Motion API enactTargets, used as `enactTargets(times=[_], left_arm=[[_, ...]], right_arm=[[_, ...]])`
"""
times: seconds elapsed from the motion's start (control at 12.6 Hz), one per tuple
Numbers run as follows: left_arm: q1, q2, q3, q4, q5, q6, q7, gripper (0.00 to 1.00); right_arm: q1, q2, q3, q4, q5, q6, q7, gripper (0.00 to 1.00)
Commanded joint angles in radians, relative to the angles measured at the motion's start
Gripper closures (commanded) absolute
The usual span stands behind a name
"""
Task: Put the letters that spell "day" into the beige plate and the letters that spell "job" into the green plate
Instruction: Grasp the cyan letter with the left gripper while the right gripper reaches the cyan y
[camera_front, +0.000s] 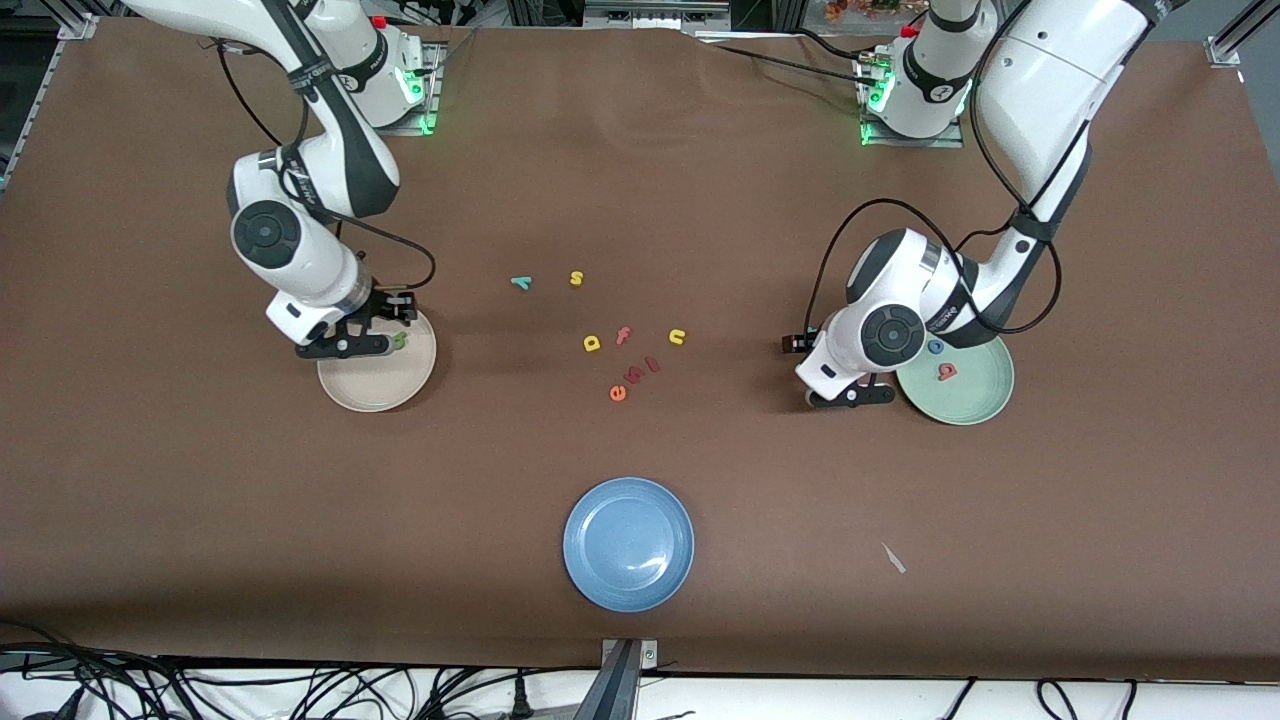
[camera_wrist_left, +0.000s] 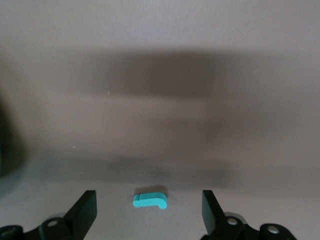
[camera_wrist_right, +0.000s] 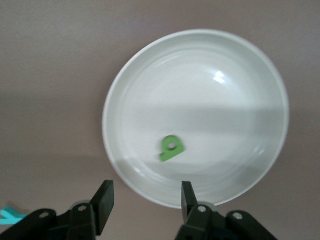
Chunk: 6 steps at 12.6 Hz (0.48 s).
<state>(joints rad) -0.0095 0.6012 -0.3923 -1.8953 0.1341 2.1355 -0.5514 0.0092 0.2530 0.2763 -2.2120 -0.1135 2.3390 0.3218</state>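
At middle right of the front view, the left end effector (camera_front: 850, 396) stood wide open and empty over the teal j (camera_wrist_left: 149, 200), on the bench just beside the green plate (camera_front: 975, 400). At middle left, the right end effector (camera_front: 345, 347) hung half open, empty, over the beige plate (camera_front: 380, 390) holding the green a (camera_wrist_right: 171, 148). I judged the j missed its plate, so "job" could remain incomplete.

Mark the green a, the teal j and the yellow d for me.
green a (camera_wrist_right: 172, 148), right wrist view, on its body, lying in the beige plate.
teal j (camera_wrist_left: 150, 200), left wrist view, on its stem, on the table.
yellow d (camera_front: 592, 343), front view, on its bowl.
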Motion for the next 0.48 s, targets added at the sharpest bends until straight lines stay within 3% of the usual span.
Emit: enactTargets(times=[0.0, 0.4], left_arm=[[0.010, -0.024, -0.005, -0.068, -0.008, 0.047, -0.012, 0.12], [0.010, -0.023, -0.010, -0.087, -0.008, 0.054, -0.013, 0.30]], right_arm=[[-0.002, 0.009, 0.090, -0.012, 0.014, 0.022, 0.201, 0.37], [0.003, 0.040, 0.201, -0.040, 0.014, 0.097, 0.609, 0.37]])
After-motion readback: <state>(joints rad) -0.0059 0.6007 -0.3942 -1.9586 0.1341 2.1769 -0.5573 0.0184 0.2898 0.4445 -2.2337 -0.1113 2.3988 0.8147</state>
